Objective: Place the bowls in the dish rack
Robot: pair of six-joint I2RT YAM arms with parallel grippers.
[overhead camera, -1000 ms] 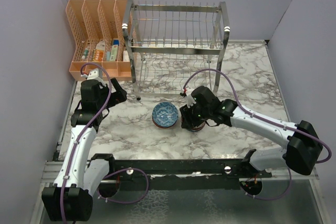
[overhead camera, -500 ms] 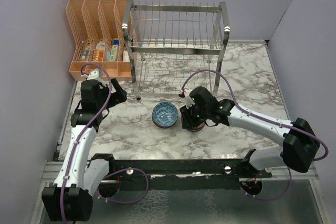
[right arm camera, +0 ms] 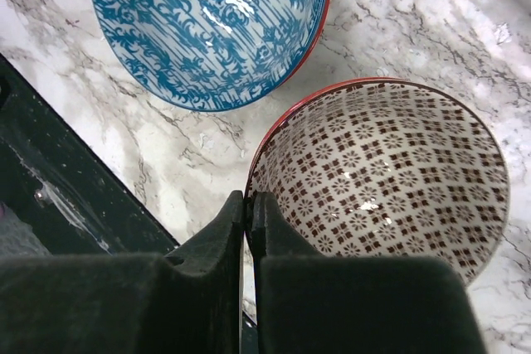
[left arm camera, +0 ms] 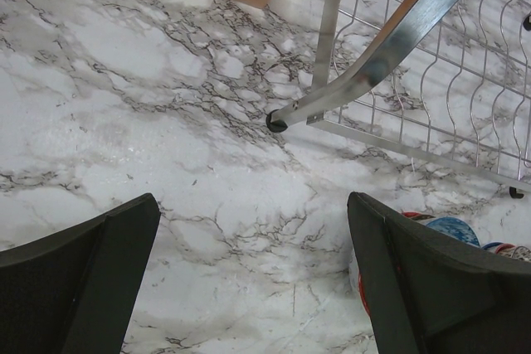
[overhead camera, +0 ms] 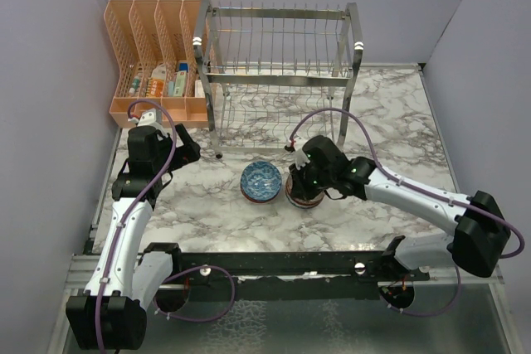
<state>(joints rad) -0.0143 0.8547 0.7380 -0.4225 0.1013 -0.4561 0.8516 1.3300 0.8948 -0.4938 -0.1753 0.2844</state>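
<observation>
Pinching the rim of the red-patterned bowl (right arm camera: pixel 382 172), the right gripper (right arm camera: pixel 249 205) sits right of the blue bowl (right arm camera: pixel 207 22); the left gripper (left arm camera: pixel 249 205) hangs spread near the dish rack (overhead camera: pixel 278 72).

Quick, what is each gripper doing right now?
Left gripper: open, holding nothing.
Right gripper: closed on the rim of the red-and-white patterned ceramic bowl.

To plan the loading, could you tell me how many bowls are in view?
At least 4, in two stacks: blue bowl on top at centre; red bowl on top beside it, rim pinched by the right gripper. More may nest underneath.
</observation>
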